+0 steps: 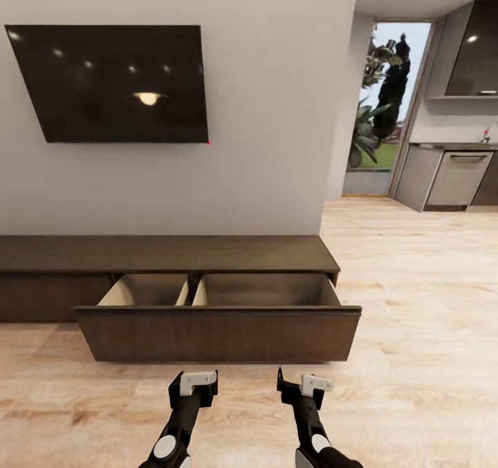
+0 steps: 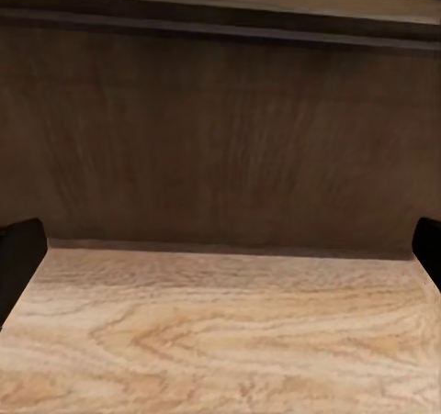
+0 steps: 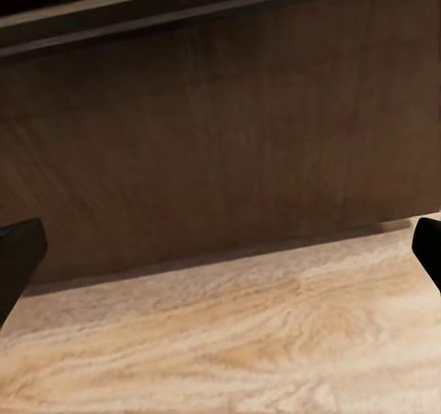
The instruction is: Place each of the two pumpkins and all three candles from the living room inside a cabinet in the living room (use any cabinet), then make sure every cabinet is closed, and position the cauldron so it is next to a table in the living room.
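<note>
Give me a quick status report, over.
Left claw and right claw both open, empty, facing the drawer front. Cabinet drawer pulled out, looks empty. Nothing in the way.

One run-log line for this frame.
cabinet drawer: open, looks empty | left gripper: open, empty | right gripper: open, empty | both facing drawer

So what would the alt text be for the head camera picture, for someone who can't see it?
A long, low dark-brown cabinet stands against a wall, its wide drawer pulled open and showing two bare compartments. The left gripper and right gripper hang open before it; a television hangs above.
</note>
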